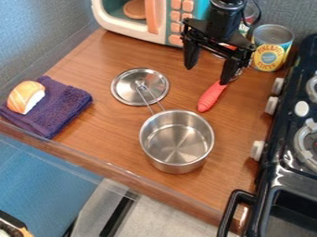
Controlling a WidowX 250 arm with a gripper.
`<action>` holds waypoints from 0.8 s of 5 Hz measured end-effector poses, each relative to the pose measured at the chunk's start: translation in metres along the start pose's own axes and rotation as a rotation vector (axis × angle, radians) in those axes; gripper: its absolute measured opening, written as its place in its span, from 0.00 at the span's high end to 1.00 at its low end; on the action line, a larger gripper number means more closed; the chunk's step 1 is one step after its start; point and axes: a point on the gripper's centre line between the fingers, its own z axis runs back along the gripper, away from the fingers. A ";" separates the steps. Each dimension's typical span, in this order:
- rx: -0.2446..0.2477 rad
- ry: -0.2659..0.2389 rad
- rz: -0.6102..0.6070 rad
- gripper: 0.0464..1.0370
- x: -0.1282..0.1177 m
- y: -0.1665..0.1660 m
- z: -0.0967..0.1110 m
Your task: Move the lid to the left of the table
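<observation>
Currently | pot handle across lid edge | toy food on purple cloth, left | end effector: fingers apart

Walled behind and at left with grey-blue, fabric-textured partitions. Furnished with a brown, wood-grained tabletop. Floored below in pale grey, speckled material, near a flat blue surface. Lit softly, glossing the wood.

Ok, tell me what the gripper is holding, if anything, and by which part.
Nothing is held. The gripper hangs with its fingers spread apart and nothing between them; the metal lid lies on the wooden counter.
</observation>
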 end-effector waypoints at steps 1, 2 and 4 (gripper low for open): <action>-0.003 0.037 -0.001 0.04 -0.003 -0.002 -0.013; -0.014 0.056 0.037 0.04 -0.006 0.015 -0.023; -0.018 0.062 0.051 0.04 -0.015 0.057 -0.037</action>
